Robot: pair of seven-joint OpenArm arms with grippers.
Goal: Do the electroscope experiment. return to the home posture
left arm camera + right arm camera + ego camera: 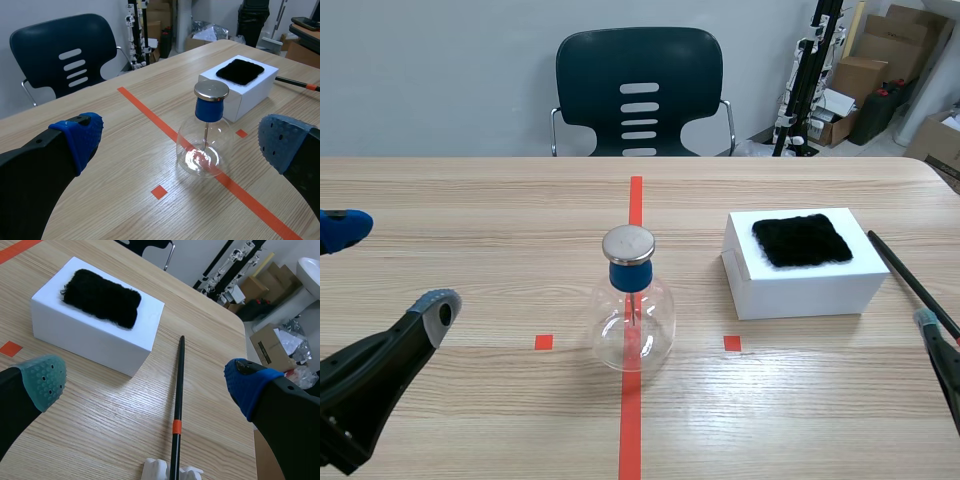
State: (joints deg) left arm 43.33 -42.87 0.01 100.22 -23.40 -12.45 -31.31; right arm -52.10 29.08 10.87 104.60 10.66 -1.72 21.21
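Observation:
The electroscope [632, 305], a clear glass flask with a blue stopper and a round metal cap, stands on the red centre line; in the left wrist view the electroscope [206, 135] is ahead of the fingers. To its right sits a white box [810, 285] with a black fur pad [801, 240] on top. A black rod [905, 275] with an orange band lies right of the box, and in the right wrist view the rod [178, 395] rests on a small white stand [157, 471]. My left gripper [390, 268] is open and empty at the left side. My right gripper [145, 382] is open over the rod, apart from it.
A dark chair [638, 90] stands behind the table's far edge. Cardboard boxes [885, 50] and a black stand [810, 70] fill the back right corner. The table's right edge [945, 175] runs close to the rod.

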